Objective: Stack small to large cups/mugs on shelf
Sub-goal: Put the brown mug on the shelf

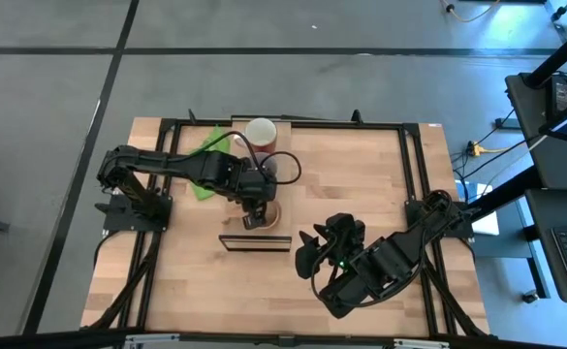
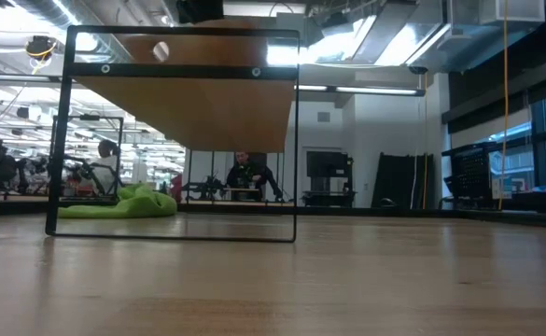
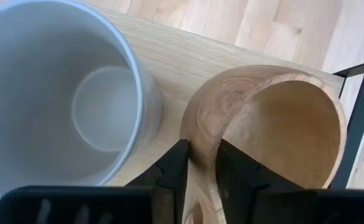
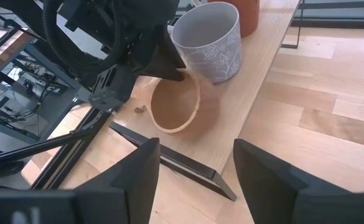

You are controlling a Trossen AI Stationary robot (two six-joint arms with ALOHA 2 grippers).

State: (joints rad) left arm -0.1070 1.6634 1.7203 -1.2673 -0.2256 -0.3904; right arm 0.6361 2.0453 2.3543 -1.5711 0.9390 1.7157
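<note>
At the frame's centre the left tool (image 3: 197, 171) pinches the wooden cup's (image 3: 275, 124) rim, setting it on the shelf (image 4: 250, 93) just beside the grey mug (image 4: 210, 40), while the right tool (image 4: 194, 174) waits half open at lower right.

Wooden cup (image 4: 175, 104) tilted on shelf (image 4: 244, 99), near its front end, rim pinched by left gripper (image 3: 200, 171). Grey mug (image 4: 208, 42), floral print, pale inside, upright just behind, touching or nearly. Red mug (image 1: 261, 134), white inside, farthest back.
</note>
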